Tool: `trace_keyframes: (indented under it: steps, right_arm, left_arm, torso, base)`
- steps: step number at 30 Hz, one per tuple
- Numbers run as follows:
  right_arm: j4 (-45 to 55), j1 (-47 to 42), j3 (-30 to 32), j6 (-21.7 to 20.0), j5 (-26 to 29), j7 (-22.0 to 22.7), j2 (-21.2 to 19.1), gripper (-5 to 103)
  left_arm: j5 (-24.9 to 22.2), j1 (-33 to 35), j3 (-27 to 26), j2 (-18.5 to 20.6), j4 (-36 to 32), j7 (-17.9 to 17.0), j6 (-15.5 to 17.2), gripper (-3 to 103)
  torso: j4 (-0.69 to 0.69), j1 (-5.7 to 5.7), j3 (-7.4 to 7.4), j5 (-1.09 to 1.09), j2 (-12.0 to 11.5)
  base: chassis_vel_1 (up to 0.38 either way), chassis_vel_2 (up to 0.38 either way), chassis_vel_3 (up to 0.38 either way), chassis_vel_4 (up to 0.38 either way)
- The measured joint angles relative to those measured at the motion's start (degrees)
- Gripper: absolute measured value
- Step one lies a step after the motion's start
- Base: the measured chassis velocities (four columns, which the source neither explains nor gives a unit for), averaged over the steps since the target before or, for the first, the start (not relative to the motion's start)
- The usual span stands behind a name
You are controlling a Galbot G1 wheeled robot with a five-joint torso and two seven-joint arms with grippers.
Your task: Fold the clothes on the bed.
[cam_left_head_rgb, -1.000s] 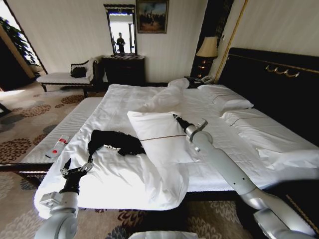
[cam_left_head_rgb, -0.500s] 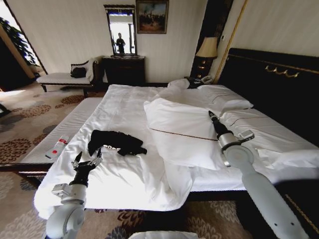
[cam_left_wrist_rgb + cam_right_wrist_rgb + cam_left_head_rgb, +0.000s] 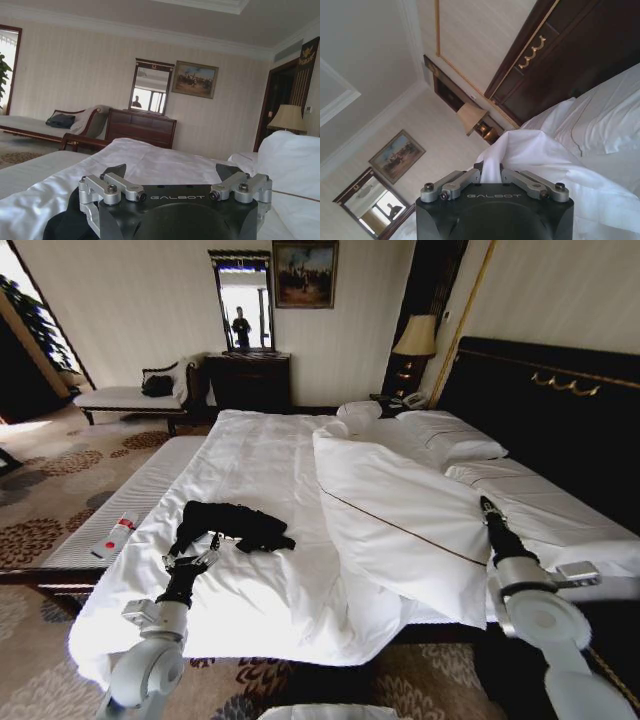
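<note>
The black T-shirt (image 3: 232,525) lies bunched on the near left part of the bed (image 3: 260,455), long axis running roughly left-right, just ahead of the left gripper (image 3: 192,564), which hovers with fingers spread and empty. The left arm is clearly the nearer one. The right gripper (image 3: 487,508) is well off to the right, pinched onto the white duvet (image 3: 400,515) and holding that fold lifted clear of the shirt.

Grey arms, black "GALBOT"-marked wrists, silver screwed finger links.
</note>
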Motion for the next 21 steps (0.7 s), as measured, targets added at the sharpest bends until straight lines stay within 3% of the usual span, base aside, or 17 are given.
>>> trace_keyframes:
  steps: [2,4,6,11,17,21]
  right_arm:
    - [2.7,-3.2,2.3,0.9,-1.9,0.9,5.1,2]
    - [3.1,-3.6,2.4,1.0,-2.2,1.0,5.7,2]
    - [5.8,-5.9,3.1,1.6,-5.3,2.0,10.5,2]
    - [11.6,-10.0,4.8,2.1,-8.0,3.5,16.0,2]
    - [15.1,-13.8,9.8,2.9,-13.0,6.1,17.9,2]
    - [17.4,-16.4,17.7,2.3,-13.1,11.4,18.9,2]
  left_arm:
    - [0.3,-0.6,0.9,-0.3,-0.4,0.0,-0.2,100]
    - [0.3,-0.7,1.1,-0.3,-0.4,0.0,-0.2,100]
    - [0.7,-2.2,3.1,-0.8,-0.5,0.0,0.2,100]
    - [1.9,-4.0,7.8,-1.6,0.6,0.0,0.7,100]
    - [1.9,-6.1,10.3,-0.9,2.7,0.0,0.6,100]
    - [1.6,-8.5,12.8,0.2,5.2,-0.1,0.6,100]
  torso:
    - [-0.02,-0.01,-0.01,0.00,0.0]
    - [-0.02,-0.01,0.00,0.00,0.0]
    - [-0.01,-0.01,-0.01,0.01,0.0]
    - [-0.01,0.00,0.00,-0.01,0.0]
    - [-0.02,0.00,0.00,0.01,0.0]
    - [-0.01,0.00,0.00,0.01,0.0]
  base:
    - [0.000,0.000,0.000,0.000]
    - [0.000,0.000,0.000,0.000]
    - [0.000,0.000,0.000,0.000]
    - [0.000,0.000,0.000,0.000]
    - [0.000,0.000,0.000,0.000]
    - [0.000,0.000,0.000,0.000]
